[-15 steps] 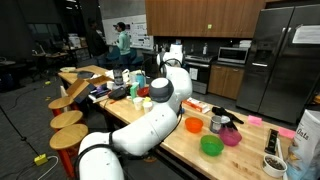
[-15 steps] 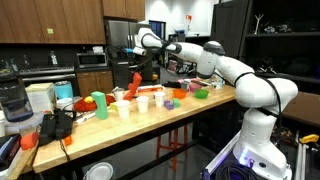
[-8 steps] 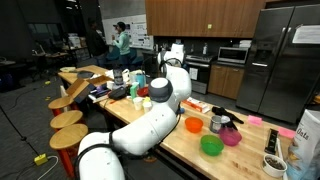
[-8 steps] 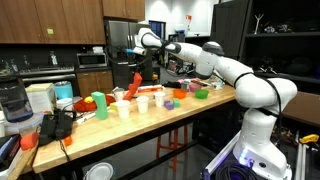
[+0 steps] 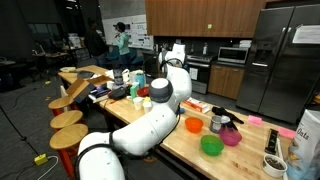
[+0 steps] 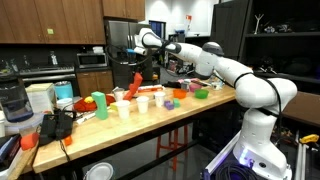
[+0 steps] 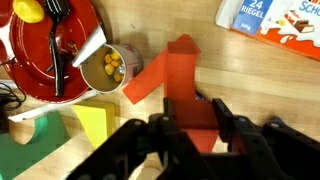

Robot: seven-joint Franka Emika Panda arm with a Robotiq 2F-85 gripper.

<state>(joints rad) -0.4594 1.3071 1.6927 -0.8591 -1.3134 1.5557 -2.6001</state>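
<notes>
In the wrist view my gripper (image 7: 193, 125) is shut on a red angular piece (image 7: 170, 70). Its black fingers (image 7: 226, 118) press both sides of the piece's upper arm, and the lower arm juts out to the left above the wooden table (image 7: 180, 20). In an exterior view the gripper (image 6: 138, 68) holds the red piece (image 6: 135, 81) hanging just above the table, behind a row of cups. In the exterior view from behind, the arm (image 5: 168, 90) hides the gripper and the piece.
Below the gripper are a red plate (image 7: 30, 60) with a black fork, a cup (image 7: 110, 65) with yellow bits, a yellow-green block (image 7: 95, 125), a green block (image 7: 25, 160) and a chocolate box (image 7: 275, 25). White cups (image 6: 125, 108), a green block (image 6: 98, 102) and bowls (image 5: 211, 145) stand along the table.
</notes>
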